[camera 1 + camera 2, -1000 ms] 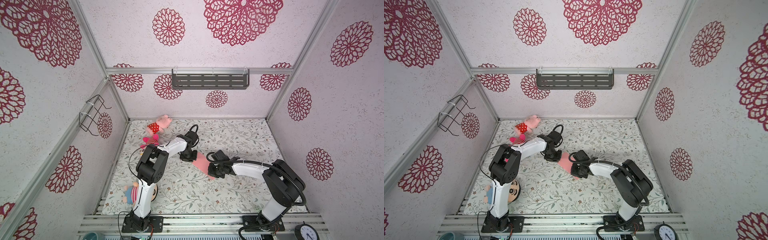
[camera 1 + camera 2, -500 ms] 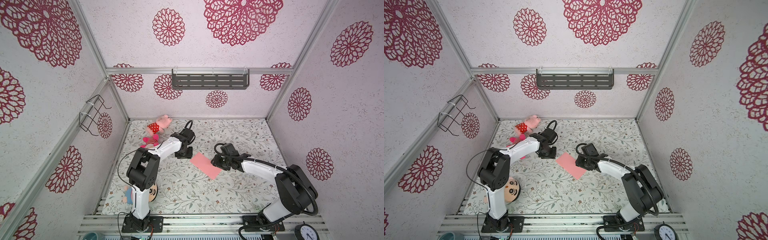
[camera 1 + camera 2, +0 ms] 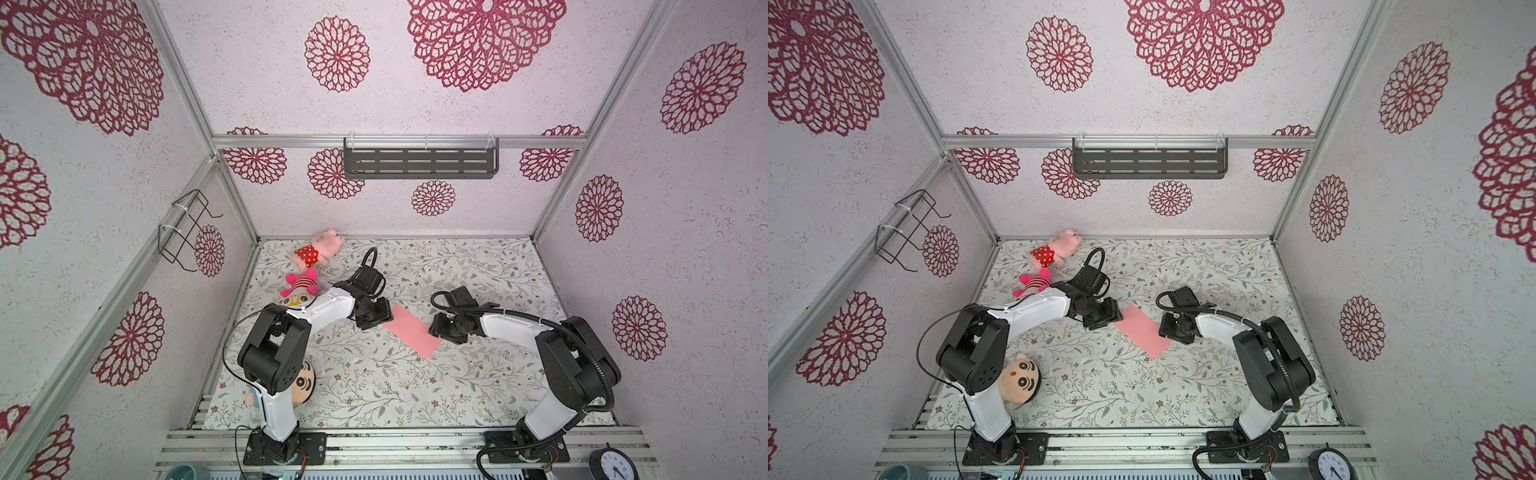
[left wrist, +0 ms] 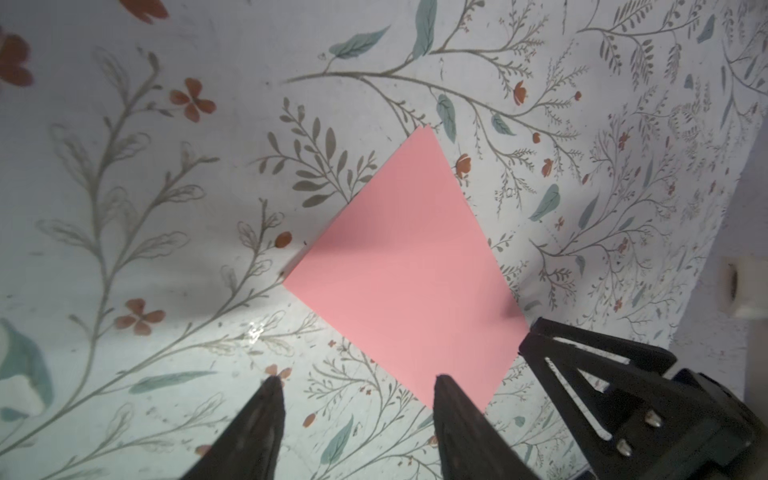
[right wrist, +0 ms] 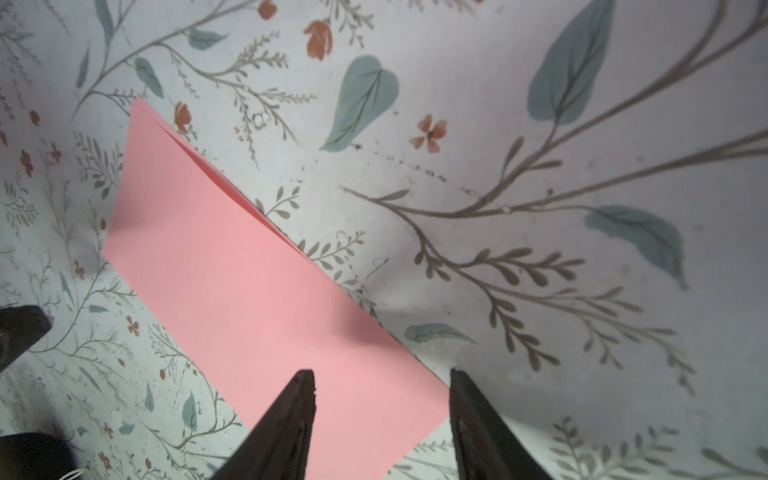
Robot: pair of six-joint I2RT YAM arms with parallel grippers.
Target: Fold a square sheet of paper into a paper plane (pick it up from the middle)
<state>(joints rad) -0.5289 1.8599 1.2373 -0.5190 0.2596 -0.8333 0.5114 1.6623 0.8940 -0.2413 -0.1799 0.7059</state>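
The pink sheet of paper (image 3: 411, 332) (image 3: 1144, 330) lies flat on the floral mat as a rectangle of two layers; its doubled edge shows in the right wrist view (image 5: 249, 291). No plane shape is in view. My left gripper (image 3: 379, 318) (image 4: 355, 380) stands open at the paper's far-left end, one fingertip over its corner (image 4: 407, 270). At the opposite end my right gripper (image 3: 436, 328) (image 5: 380, 372) is open too, its fingertips just above that short end. Neither holds the paper.
Two pink plush toys (image 3: 318, 251) (image 3: 303, 283) lie at the back left of the mat. A boy-head plush (image 3: 303, 382) rests against the left arm's base. A dark shelf (image 3: 419, 163) hangs on the back wall and a wire rack (image 3: 187, 228) on the left wall.
Both grippers were nearly shut, one at each end of the paper. They have opened and drawn apart, leaving the paper lying uncovered.
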